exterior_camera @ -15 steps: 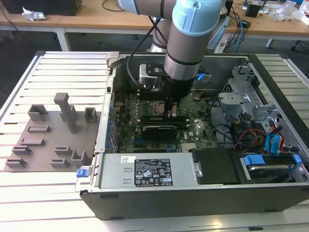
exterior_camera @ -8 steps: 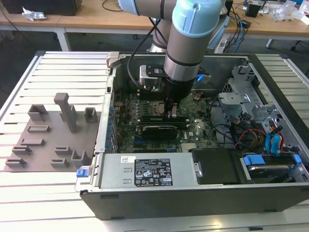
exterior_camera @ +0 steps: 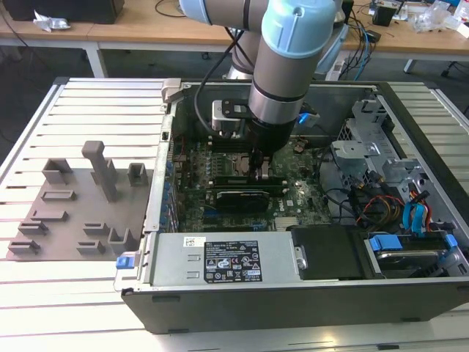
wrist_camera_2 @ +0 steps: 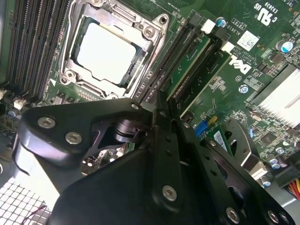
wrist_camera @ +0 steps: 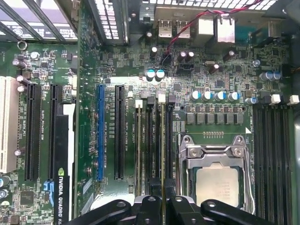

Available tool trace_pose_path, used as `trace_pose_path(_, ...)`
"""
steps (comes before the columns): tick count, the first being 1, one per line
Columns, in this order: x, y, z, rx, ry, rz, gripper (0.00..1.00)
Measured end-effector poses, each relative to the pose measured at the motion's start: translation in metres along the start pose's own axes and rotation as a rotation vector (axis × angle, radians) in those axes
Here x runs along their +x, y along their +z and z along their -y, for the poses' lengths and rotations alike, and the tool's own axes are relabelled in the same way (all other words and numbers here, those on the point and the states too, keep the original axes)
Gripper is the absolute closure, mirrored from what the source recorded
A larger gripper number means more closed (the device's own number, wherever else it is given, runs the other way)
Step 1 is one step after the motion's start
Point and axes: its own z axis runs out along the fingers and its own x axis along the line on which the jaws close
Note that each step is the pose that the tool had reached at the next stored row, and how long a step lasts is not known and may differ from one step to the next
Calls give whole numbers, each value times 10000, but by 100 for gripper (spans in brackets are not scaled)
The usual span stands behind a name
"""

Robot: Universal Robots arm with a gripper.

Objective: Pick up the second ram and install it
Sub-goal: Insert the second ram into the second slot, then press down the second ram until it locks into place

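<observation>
- The gripper (exterior_camera: 261, 173) fingertips are small and dark below the arm's wrist in the exterior view; contact cannot be confirmed.
- The second ram (wrist_camera: 162, 150) runs under the gripper body in the first wrist view, lower end concealed.
- Processor socket (wrist_camera: 220, 180) is cut by the frame edge.

Even, diffuse overhead light fills the exterior view; the slatted table (exterior_camera: 88, 110) is bright and nearly shadowless, while the case interior beneath the arm (exterior_camera: 289, 66) falls darker. In the second wrist view, glare whitens the processor lid (wrist_camera_2: 105, 51) beyond the jaws and washes out the heat sink (wrist_camera_2: 281, 96); the black gripper (wrist_camera_2: 161, 112), close to the lens, is soft and underexposed. In the first wrist view the motherboard (wrist_camera: 211, 61) ahead of the jaws is evenly lit and sharp, with slightly blown vents (wrist_camera: 110, 16).
</observation>
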Motion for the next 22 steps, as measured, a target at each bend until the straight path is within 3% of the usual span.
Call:
trace_pose_path(3, -1, 19, 2, 1, 1, 10, 87)
trace_pose_path(4, -5, 29, 6, 22, -4, 46, 85)
trace_pose_path(6, -1, 19, 2, -1, 1, 13, 85)
trace_pose_path(7, -1, 18, 2, 2, 0, 19, 79)
trace_pose_path(9, -24, -134, -9, 2, 2, 16, 79)
trace_pose_path(10, -100, -303, -20, 3, 2, -21, 81)
trace_pose_path(11, -131, -358, -23, 3, 3, -40, 88)
trace_pose_path(13, -177, -482, -31, 3, 6, -78, 90)
trace_pose_path(20, -177, -487, -31, 3, 7, -70, 90)
trace_pose_path(21, -176, -481, 23, -4, 7, -71, 90)
trace_pose_path(22, -173, -446, 192, -64, 11, -70, 90)
